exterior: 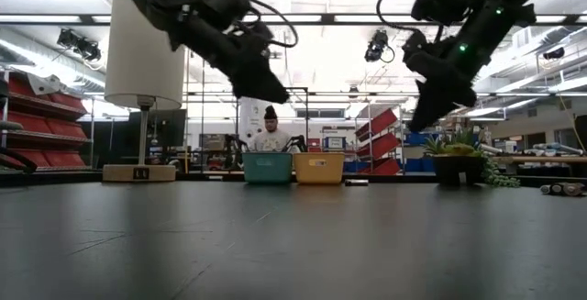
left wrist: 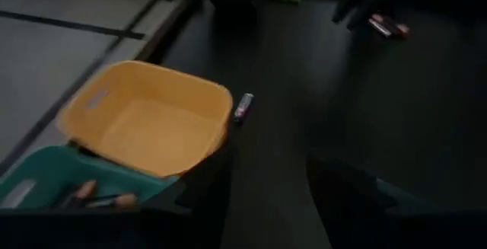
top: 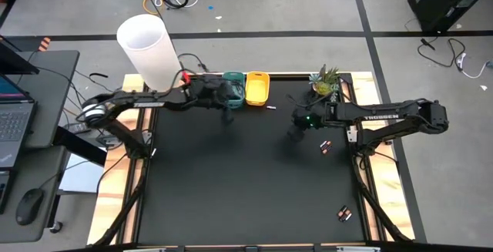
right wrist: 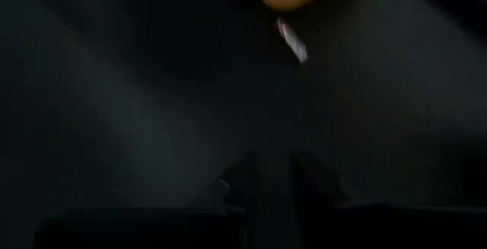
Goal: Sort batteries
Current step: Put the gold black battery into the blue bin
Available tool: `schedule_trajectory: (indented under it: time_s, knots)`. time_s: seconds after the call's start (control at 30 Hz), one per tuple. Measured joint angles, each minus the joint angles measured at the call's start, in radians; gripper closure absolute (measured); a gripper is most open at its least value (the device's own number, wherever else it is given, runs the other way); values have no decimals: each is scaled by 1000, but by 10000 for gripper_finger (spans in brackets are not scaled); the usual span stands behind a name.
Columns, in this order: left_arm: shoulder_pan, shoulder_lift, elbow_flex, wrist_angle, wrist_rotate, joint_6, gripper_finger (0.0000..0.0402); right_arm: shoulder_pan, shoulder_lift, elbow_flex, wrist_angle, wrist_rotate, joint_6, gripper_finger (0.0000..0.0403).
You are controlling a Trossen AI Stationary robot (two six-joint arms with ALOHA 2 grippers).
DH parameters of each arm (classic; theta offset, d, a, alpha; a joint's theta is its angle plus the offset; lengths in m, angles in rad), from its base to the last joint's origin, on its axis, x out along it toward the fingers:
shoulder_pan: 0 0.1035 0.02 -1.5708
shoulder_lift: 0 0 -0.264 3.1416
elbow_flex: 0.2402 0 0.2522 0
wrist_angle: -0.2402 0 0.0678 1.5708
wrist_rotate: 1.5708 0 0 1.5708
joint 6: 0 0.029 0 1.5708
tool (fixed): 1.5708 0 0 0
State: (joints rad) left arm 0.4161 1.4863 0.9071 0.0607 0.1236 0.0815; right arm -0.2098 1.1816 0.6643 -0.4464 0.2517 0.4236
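Near the front right table edge lie two batteries (top: 343, 215), two more (top: 325, 147) beside the right gripper (top: 295, 132), whose jaw state cannot be determined. Left gripper (top: 229, 118) hovers fingers apart and empty by the teal bin (top: 233, 89), likely just unloaded; one whitish battery (top: 271, 108) sits right of the yellow bin (top: 256, 88).

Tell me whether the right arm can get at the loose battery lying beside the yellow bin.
Probably yes. The battery lies alone on bare mat just off the yellow bin, and the right gripper hangs nearby with nothing between them.
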Motion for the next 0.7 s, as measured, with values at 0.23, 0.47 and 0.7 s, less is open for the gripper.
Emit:
schedule_trajectory:
  time_s: [0.23, 0.47, 0.7]
  knots:
    - [-8, -114, -216, 194, 2, -64, 216, 72, 3, 0, -117, -128, 45, 310]
    - [-37, -115, -401, 407, 3, -105, 216, 206, 2, 0, -193, -171, 50, 270]
    - [-81, -114, -489, 576, 121, -73, 216, 320, 3, 0, -343, -370, 192, 262]
